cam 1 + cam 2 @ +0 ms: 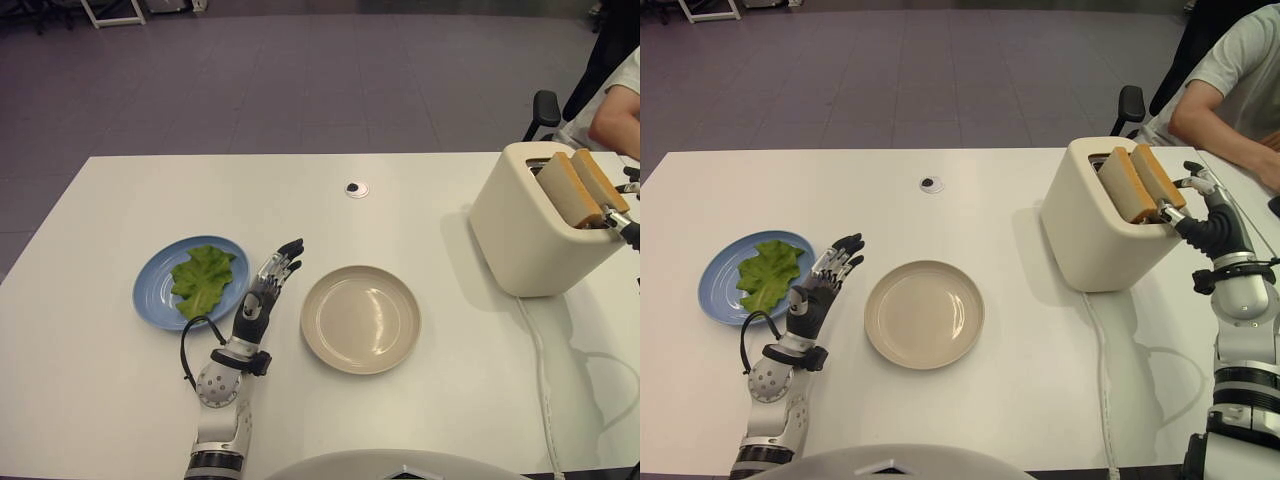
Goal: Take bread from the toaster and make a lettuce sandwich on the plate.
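The left robot hand (818,295) sits at 8 o'clock, forearm coming up from 6 o'clock, fingers straight and empty, pointing to 1 o'clock. The right robot hand (1208,225) is at 3 o'clock, wrist upright, fingers pinched on the bread (1155,175) toward 10 o'clock.

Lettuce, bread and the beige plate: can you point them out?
lettuce (203,279), left eye view, middle of the leaf
bread (1127,187), right eye view, face of the front slice
beige plate (360,319), left eye view, its bare centre
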